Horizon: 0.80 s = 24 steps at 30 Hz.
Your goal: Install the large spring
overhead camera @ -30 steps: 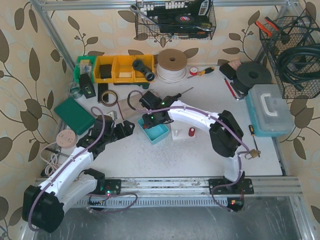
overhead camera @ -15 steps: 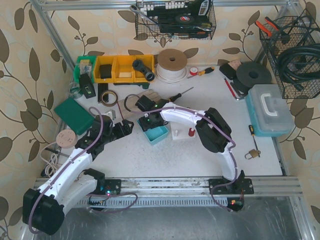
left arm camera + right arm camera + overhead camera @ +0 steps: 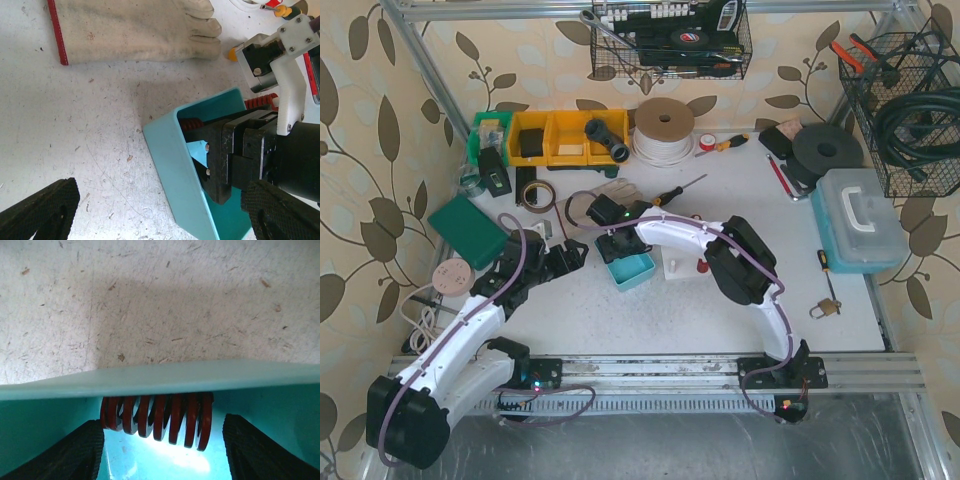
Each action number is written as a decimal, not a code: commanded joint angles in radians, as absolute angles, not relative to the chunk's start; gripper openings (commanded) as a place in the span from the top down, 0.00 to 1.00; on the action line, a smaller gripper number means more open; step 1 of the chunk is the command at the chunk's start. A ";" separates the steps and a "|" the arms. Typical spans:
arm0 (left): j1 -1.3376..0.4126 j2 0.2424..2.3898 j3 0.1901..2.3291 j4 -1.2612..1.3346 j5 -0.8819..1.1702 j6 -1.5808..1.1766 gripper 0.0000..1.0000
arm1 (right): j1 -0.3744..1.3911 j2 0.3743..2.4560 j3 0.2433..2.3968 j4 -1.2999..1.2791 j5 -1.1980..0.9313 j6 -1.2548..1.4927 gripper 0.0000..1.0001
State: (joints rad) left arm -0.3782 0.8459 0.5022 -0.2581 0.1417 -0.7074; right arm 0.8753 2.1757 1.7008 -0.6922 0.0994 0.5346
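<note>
**Inside the teal bin (image 3: 160,377), one red spring (image 3: 156,417) lies on its side**

At left, the left gripper (image 3: 160,185) hovers over the table (image 3: 100,125) just beside the bin, jaws spread wide and holding nothing. The single spring lies against the bin wall, its long axis running left to right in the right wrist view. The right gripper (image 3: 161,422) sits in the bin with its two fingers (image 3: 60,455) parted, one off each spring end, not clamping it.

White work glove (image 3: 135,30), yellow bins (image 3: 568,137), wire spool (image 3: 664,130), teal toolbox (image 3: 860,222), green case (image 3: 468,230), padlock (image 3: 823,307)

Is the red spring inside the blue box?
Inside: the red spring lies on its side in the teal bin, against its wall.
</note>
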 commanded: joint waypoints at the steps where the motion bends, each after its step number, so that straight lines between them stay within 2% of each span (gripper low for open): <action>1: -0.365 0.855 0.495 -0.216 0.169 -0.699 0.07 | 0.880 2.201 1.727 -0.746 0.193 0.551 0.35; 10: -0.364 0.864 0.498 -0.216 0.170 -0.701 0.07 | 0.882 2.159 1.703 -0.726 0.179 0.559 0.36; 17: -0.364 0.867 0.499 -0.218 0.170 -0.702 0.07 | 0.886 2.211 1.742 -0.736 0.158 0.570 0.33; 24: -0.364 0.871 0.499 -0.218 0.170 -0.703 0.07 | 0.885 2.244 1.742 -0.711 0.157 0.558 0.34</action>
State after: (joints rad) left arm -0.3782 0.8654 0.5022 -0.2512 0.1589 -0.7074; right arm 0.8799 2.1906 1.7226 -0.7170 0.1612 0.5575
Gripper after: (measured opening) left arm 0.928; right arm 0.669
